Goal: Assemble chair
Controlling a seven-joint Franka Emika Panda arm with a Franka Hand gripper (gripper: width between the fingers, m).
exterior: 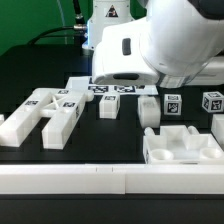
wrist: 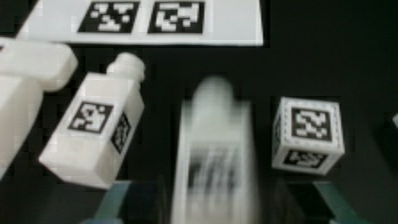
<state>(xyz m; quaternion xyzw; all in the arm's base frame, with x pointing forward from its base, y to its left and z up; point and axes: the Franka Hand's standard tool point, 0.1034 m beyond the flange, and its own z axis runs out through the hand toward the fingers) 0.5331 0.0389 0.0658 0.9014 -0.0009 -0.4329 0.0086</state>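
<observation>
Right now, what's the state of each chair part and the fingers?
seat block: flat on the table, loose.
tagged bar: lying down, not gripped.
blurred bar: between the fingers; unclear whether it is lifted.
tagged cube: on the table, not gripped.
fingers: either side of the blurred bar; not gripping it yet.

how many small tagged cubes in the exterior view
2. One cube stands behind the seat block, the other cube further to the exterior view's right. The arm may hide more.
</observation>
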